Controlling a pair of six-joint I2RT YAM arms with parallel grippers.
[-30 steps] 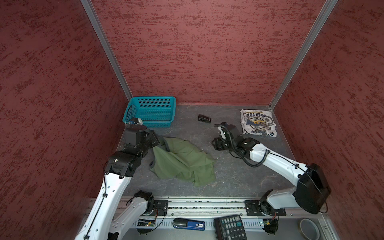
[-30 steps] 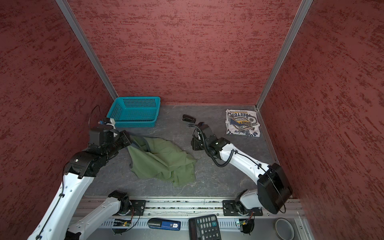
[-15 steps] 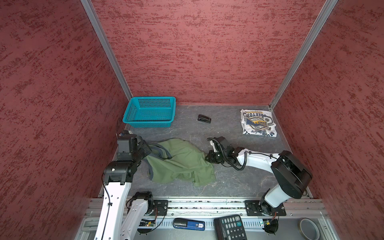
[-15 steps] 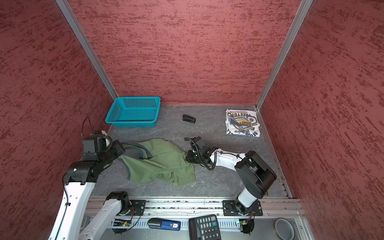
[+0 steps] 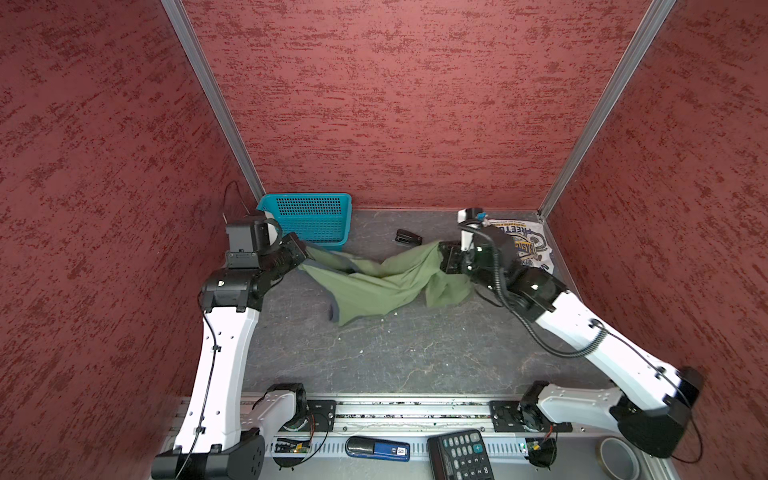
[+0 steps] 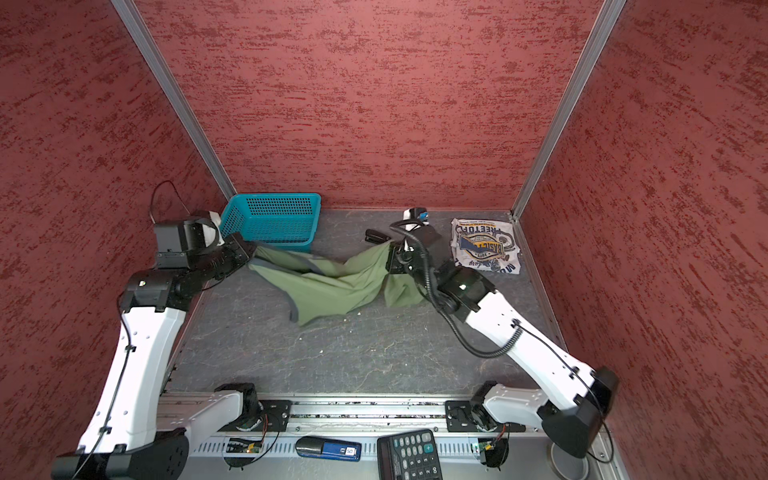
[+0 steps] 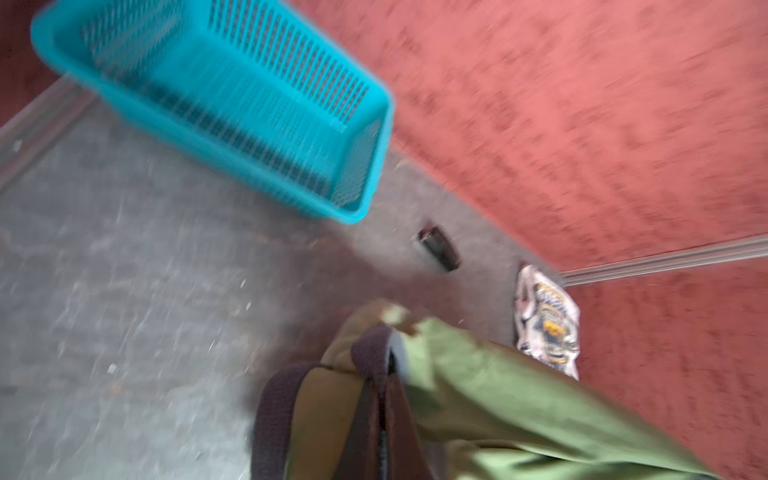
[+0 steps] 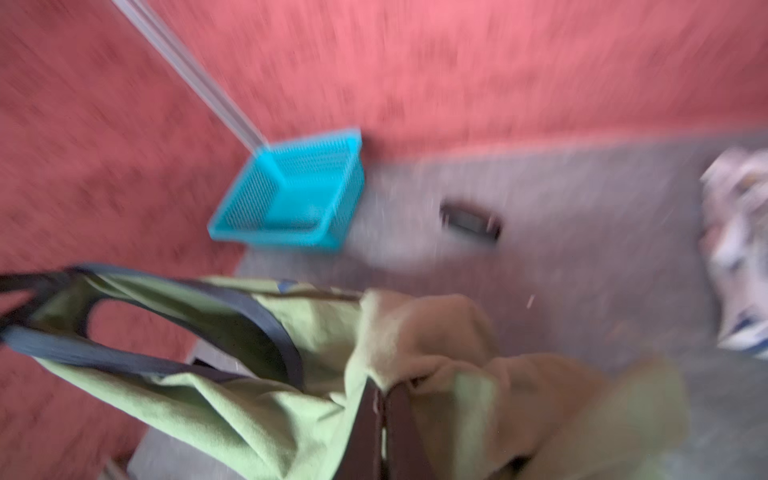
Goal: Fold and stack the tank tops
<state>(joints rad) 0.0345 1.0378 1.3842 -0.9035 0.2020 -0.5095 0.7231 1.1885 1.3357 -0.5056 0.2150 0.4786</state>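
Observation:
The olive green tank top [image 5: 374, 286] [image 6: 332, 286] hangs stretched between my two grippers above the grey floor, its middle sagging to the mat. My left gripper [image 5: 301, 251] [image 6: 251, 253] is shut on its dark-trimmed strap end beside the basket. In the left wrist view the left gripper [image 7: 384, 365] pinches trim and green cloth [image 7: 498, 395]. My right gripper [image 5: 442, 255] [image 6: 388, 259] is shut on the opposite edge. The right wrist view shows the right gripper [image 8: 382, 390] clamping a fold of the cloth [image 8: 249, 415]. The white tank top [image 5: 525, 249] [image 6: 484, 249] lies folded, emblem up, at the back right corner.
A teal basket [image 5: 309, 216] [image 6: 272, 218] stands at the back left corner. A small black object [image 5: 408, 238] lies on the floor behind the cloth. Red walls close three sides. A calculator [image 5: 459, 455], a blue device [image 5: 378, 449] and a tape roll [image 5: 619, 459] sit along the front rail.
My right gripper came down to the green cloth's right edge, shut on it and lifted it up. The left gripper rose with its end, pulling the shirt out wide.

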